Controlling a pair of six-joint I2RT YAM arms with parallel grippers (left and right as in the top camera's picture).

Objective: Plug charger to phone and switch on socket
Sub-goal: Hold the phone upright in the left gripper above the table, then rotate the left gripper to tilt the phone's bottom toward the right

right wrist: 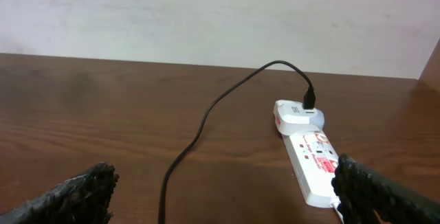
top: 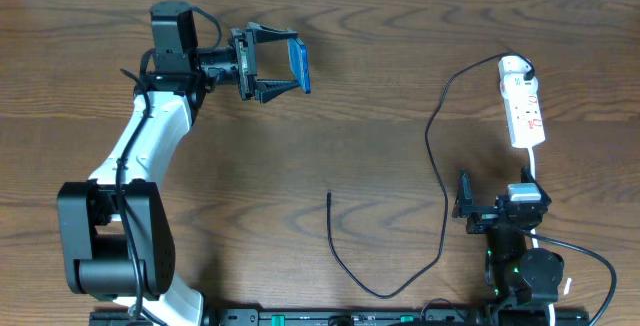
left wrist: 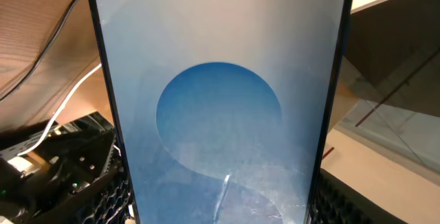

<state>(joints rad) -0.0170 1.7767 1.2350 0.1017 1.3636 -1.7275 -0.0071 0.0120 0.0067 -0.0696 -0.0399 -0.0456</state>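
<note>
My left gripper (top: 275, 64) at the back left is shut on the phone (top: 298, 64) and holds it above the table. In the left wrist view the phone's screen (left wrist: 220, 114) fills the frame, a blue circle on lighter blue, between my fingers. The black charger cable (top: 437, 166) runs from a white adapter on the socket (top: 524, 106) at the right, curves down, and ends in a free tip (top: 329, 195) mid-table. My right gripper (top: 466, 209) is open and empty, raised well above the table, just before the socket (right wrist: 316, 169), with the cable (right wrist: 185, 155) between its fingers' line of sight.
The wooden table (top: 350, 136) carries all of this. A white wall (right wrist: 206, 11) stands behind the table's far edge. The socket's white cord (top: 545, 246) runs down past my right arm's base. My left arm's body (top: 130, 176) fills the left side.
</note>
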